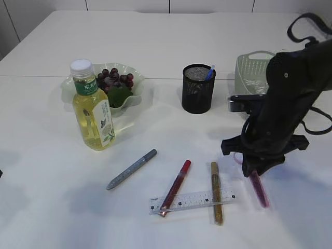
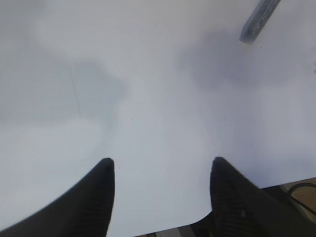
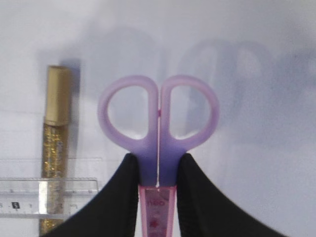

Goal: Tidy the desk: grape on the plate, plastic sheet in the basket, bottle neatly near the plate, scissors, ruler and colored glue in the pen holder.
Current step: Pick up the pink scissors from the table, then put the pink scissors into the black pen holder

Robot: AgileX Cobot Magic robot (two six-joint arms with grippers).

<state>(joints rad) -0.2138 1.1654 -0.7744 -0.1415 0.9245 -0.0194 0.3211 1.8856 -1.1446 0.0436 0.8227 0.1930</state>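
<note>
My right gripper [image 3: 158, 157] is shut on the purple-handled scissors [image 3: 148, 158], both fingers pressed against the handle neck just above the pink blade sheath [image 1: 258, 189]. The sheath lies low at the table on the right. My left gripper [image 2: 162, 163] is open over bare table with nothing between its fingers. The ruler [image 1: 192, 201] lies near the front, with the red [image 1: 176, 187] and gold [image 1: 216, 192] glue pens across it and a grey glue pen [image 1: 132, 169] to their left. The grapes [image 1: 115, 79] sit on the plate [image 1: 140, 98], next to the bottle [image 1: 93, 111]. The plastic sheet is in the basket, partly visible.
The black mesh pen holder [image 1: 197, 89] stands at mid-table with a blue pen [image 1: 209, 72] in it. A pale green basket [image 1: 251, 65] sits behind my right arm, partly hidden. The grey glue pen's tip [image 2: 259, 17] shows in the left wrist view.
</note>
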